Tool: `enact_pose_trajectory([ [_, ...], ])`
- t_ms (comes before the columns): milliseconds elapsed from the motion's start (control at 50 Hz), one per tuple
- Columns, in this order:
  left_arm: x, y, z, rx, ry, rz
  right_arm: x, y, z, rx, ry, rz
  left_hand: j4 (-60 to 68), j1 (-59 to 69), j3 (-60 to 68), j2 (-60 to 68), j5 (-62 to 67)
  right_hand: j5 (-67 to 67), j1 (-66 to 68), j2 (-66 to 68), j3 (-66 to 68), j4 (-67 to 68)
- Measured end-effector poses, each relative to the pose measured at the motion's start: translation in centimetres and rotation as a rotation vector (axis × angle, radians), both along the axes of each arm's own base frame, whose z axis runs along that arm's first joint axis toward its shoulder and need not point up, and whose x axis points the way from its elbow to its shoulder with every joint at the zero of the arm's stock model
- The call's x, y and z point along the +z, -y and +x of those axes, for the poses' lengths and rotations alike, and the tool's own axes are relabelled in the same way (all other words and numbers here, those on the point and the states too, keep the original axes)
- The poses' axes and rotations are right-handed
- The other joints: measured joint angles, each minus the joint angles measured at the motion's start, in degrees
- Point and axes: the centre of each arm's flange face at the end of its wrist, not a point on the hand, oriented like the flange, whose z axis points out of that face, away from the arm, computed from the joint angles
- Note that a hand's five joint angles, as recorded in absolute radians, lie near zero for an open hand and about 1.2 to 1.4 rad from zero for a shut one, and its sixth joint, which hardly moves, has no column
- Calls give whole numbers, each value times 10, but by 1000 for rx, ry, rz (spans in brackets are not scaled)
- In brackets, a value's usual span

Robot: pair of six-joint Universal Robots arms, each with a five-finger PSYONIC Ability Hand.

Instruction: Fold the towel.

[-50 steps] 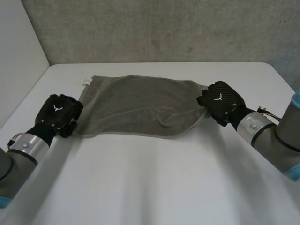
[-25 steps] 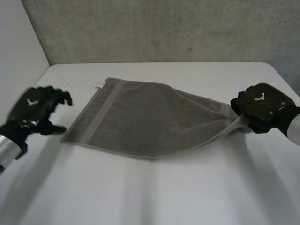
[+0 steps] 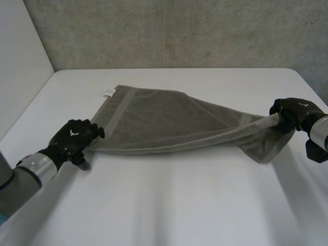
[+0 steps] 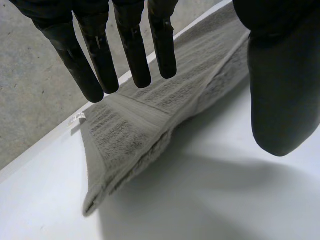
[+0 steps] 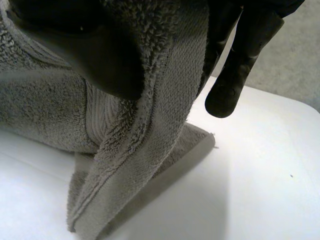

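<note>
1. Right hand (image 3: 293, 114): clamped on the towel (image 3: 159, 123). In the right wrist view the thumb (image 5: 100, 60) and a finger (image 5: 240, 65) pinch bunched cloth (image 5: 150, 125) between them.
2. The grip is at the towel's right end, held up off the table (image 3: 179, 205). A flap of cloth hangs below the hand, and its lower end touches the table surface.
3. Left hand (image 3: 73, 139): open, holding nothing. In the left wrist view the fingers (image 4: 132, 50) are straight and set apart from the thumb (image 4: 280, 75).
4. In the head view this hand is at the towel's near-left corner. In the wrist view that corner (image 4: 90, 207) lies out past the fingertips, with the rest of the cloth running back behind the fingers. I can't tell if the hand touches the cloth.
5. Towel: grey-brown terry. The left part is spread wide on the table. Toward the right it narrows and gathers into a thick strand that rises to the right hand.
6. The near edge looks doubled over in the left wrist view, with a shadow under it.
7. A white label (image 3: 108, 93) sticks out at the far-left corner, also visible beyond the left fingertips (image 4: 76, 118).
8. Left arm (image 3: 31, 171) comes in from the near-left of the table. Right arm (image 3: 320, 136) is at the right edge.
9. A concrete wall (image 3: 179, 31) stands behind the table.
</note>
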Motion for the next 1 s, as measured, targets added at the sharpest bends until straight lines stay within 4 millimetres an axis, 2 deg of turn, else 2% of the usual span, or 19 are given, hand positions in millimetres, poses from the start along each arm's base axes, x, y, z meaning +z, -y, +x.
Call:
enact_pose_trajectory([
  [160, -6, 20, -21, 13, 21, -33, -6, 2, -8, -14, -19, 18, 3, 5, 5, 8, 13, 0, 0, 0, 0, 0],
  [320, -10, 27, -41, -5, 32, -38, -10, 2, -14, -26, -22, 30, 95, 99, 97, 100, 104, 0, 0, 0, 0, 0],
  [460, -15, 29, -45, -16, 38, 5, -11, 6, -21, -47, -21, 33, 220, 223, 223, 223, 225, 0, 0, 0, 0, 0],
  [560, -18, 28, -45, -16, 37, 40, -10, 8, -25, -58, -20, 32, 418, 421, 423, 421, 423, 0, 0, 0, 0, 0],
  [680, -15, 28, -43, -4, 22, 56, -8, 8, -26, -59, -19, 25, 432, 434, 445, 436, 446, 0, 0, 0, 0, 0],
  [840, 19, 24, -34, 40, 2, -14, 0, -5, -19, 41, -93, 36, 432, 434, 446, 436, 446, 0, 0, 0, 0, 0],
  [1000, 62, 8, -16, 99, -34, -85, 17, -37, -10, 210, -305, 26, 432, 434, 447, 436, 446, 0, 0, 0, 0, 0],
])
